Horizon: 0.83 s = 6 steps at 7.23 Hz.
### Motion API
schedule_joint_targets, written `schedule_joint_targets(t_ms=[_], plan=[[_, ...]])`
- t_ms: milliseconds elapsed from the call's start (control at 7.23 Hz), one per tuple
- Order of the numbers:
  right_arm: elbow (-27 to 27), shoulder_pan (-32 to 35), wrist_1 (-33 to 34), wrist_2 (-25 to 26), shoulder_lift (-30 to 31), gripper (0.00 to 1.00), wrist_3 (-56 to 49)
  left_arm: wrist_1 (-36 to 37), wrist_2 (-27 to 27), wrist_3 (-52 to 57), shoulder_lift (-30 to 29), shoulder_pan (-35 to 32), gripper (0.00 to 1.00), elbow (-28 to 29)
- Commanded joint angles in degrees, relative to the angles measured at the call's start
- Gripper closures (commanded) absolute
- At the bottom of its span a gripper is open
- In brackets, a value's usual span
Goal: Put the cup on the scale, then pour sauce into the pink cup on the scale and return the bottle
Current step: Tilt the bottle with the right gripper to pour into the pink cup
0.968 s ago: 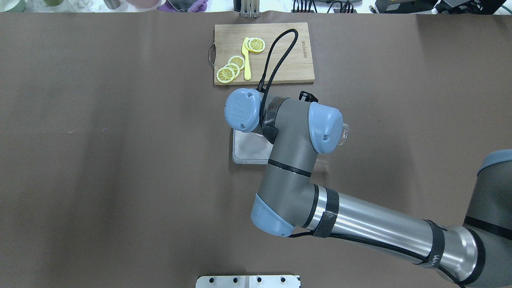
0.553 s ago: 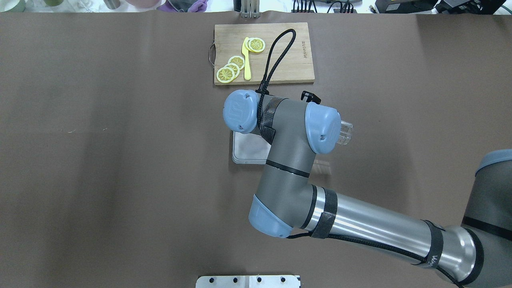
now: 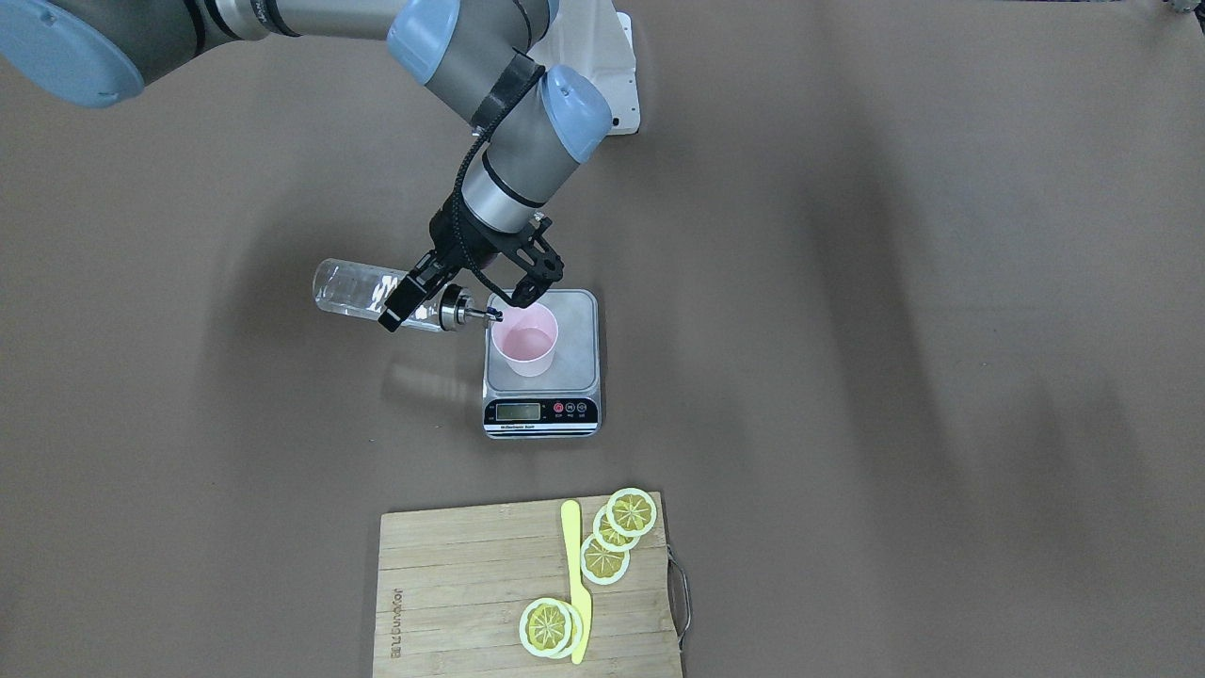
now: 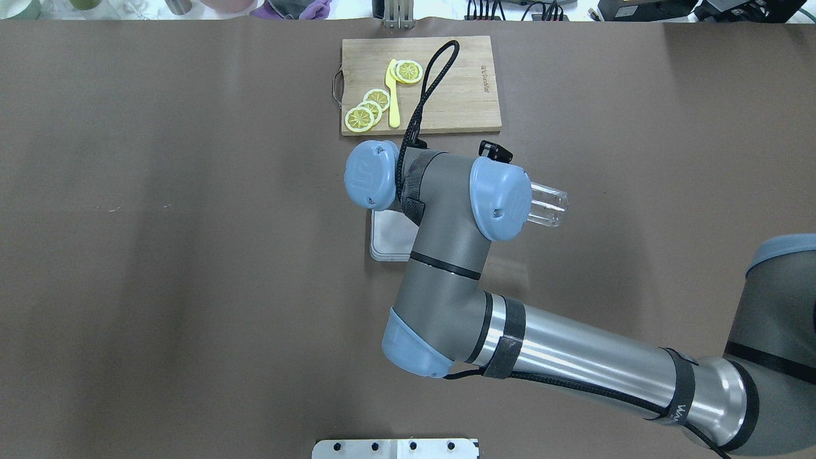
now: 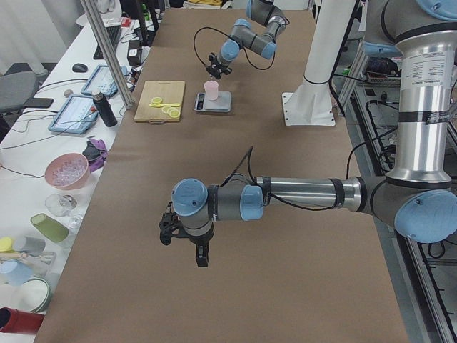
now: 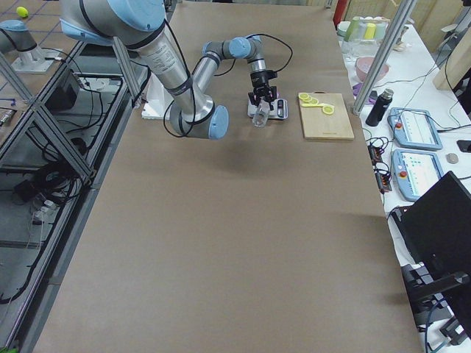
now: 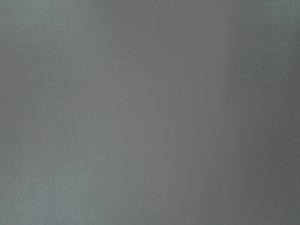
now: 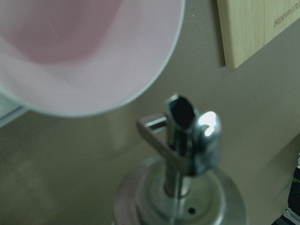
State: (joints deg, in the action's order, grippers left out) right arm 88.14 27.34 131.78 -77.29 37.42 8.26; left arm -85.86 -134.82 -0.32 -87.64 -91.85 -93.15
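Hanging over bare table at the near left end in the left side view, the left gripper (image 5: 184,249) showed in no closer picture, so whether its fingers stood apart or together could not be told. Its wrist camera saw only plain brown table.

Farther along, the right gripper (image 3: 450,306) was clamped on the bottle (image 3: 353,290) near its neck and held it close to level in the air. The silver spout (image 3: 480,315) pointed at the cup (image 3: 525,344). The cup stood upright on the scale (image 3: 574,367), towards the platform's left side as seen from across the table.

In the right wrist view the spout's mouth (image 8: 182,108) sat just beside the pink rim, not clearly over the opening. No stream of sauce could be made out.

The step in hand looked like the pour. It would probably go best if the spout were carried fully over the cup's mouth before any further tilt. A slow tilt would start the thin liquid gently, and the spout should stay off the rim so the light cup is not pushed across the platform.

Beyond the scale lay 1 cutting board (image 3: 452,584) with lemon slices (image 3: 607,556) and a yellow knife (image 3: 574,584), well clear of the pour.
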Motion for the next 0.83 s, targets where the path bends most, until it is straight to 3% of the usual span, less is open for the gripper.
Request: schedule_joint_targets(t_ms=[0, 691], plan=[[-0.16, -0.09, 2.69, 0.91, -0.51, 0.88, 0.0, -0.01, 0.0, -0.11, 0.02, 0.0, 0.0, -0.02], [-1.38, -0.62, 8.13, 1.52, -2.43, 0.88, 0.18, 0.16, 0.0, 0.41, -0.07, 0.0, 0.0, 0.16]])
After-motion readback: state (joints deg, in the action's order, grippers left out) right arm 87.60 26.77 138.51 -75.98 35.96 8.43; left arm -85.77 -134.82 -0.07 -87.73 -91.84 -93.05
